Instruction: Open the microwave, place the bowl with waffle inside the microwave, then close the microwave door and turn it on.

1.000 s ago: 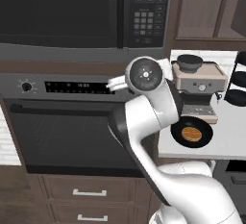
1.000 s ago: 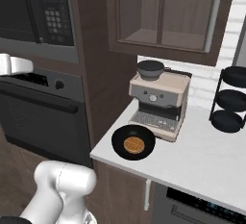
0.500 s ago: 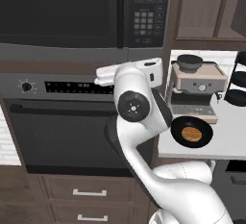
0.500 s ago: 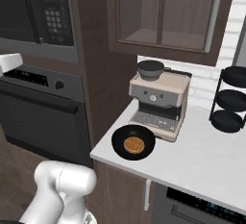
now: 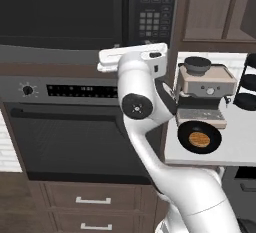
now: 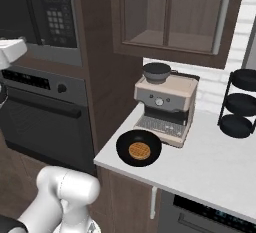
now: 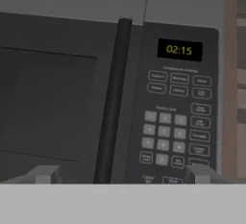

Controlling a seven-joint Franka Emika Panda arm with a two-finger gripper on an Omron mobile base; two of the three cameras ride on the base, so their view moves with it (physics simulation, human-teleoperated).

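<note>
The gripper faces the microwave with its jaws spread wide and nothing between them, the two fingertips standing either side of the base of the vertical door handle. That handle is what the coming move turns on: it lies straight ahead of the gripper and runs up away from it, a long dark bar whose axis stands upright on the room's terms, with the microwave door to the gripper's left and the keypad panel to its right. The door is shut, so opening is not yet begun. The bowl with the waffle in it sits well off to the gripper's right and lower, on the bench, just in front of the coffee machine. Against the earlier frames, the arm has swung its elbow round and lifted the hand from in front of the oven up to the microwave's lower edge; the bowl, waffle and bench have stayed as they were, and the jaws are as wide as before.
</note>
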